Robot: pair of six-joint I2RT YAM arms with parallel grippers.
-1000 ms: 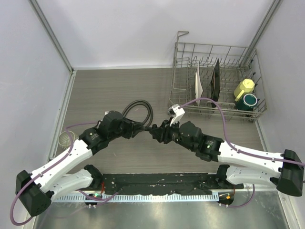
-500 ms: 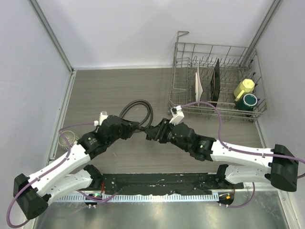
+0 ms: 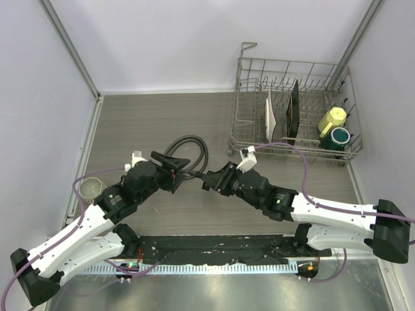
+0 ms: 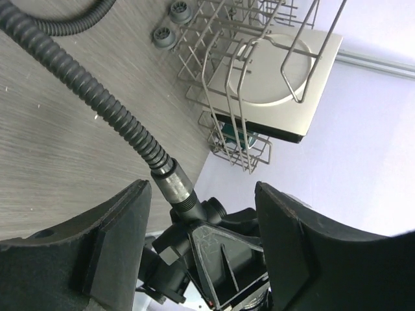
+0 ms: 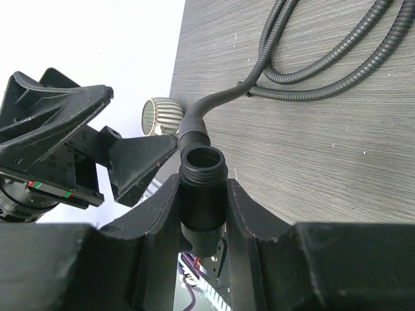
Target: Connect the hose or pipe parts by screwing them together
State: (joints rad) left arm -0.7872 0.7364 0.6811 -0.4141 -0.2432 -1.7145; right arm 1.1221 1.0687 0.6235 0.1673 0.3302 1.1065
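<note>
**Two tools at one hose joint: left spread, right clamped**

Both arms meet mid-table, a bit left of centre, over the grey wood-grain table (image 3: 130,123). The left tool (image 4: 201,186) is spread wide, holding nothing. Its two black fingers (image 4: 117,240) stand either side of the hose end without touching it.

The long thin black corrugated flexible hose (image 4: 97,105) runs down between those fingers and ends in a small dark metal connector with a threaded tip (image 4: 174,188). The rest of the hose lies in a loop on the table, just beyond the two tools, on the far side.

The right tool (image 5: 203,188) is closed tight on the small black T-shaped nozzle fitting (image 5: 203,194). It pinches the round body between both fingers, with one open threaded mouth facing the right wrist camera. The fitting is held up off the table, just right of the left tool.

The connector tip meets the fitting at the joint. I cannot tell how far it is screwed in.

A small ribbed silvery round object (image 3: 91,188) sits at the left table edge, near the left arm. A wire metal dish rack (image 3: 249,97) stands far right, well apart from the joint. It holds upright plates, a yellow cup (image 3: 332,118) and a dark green cup (image 3: 338,137).
</note>
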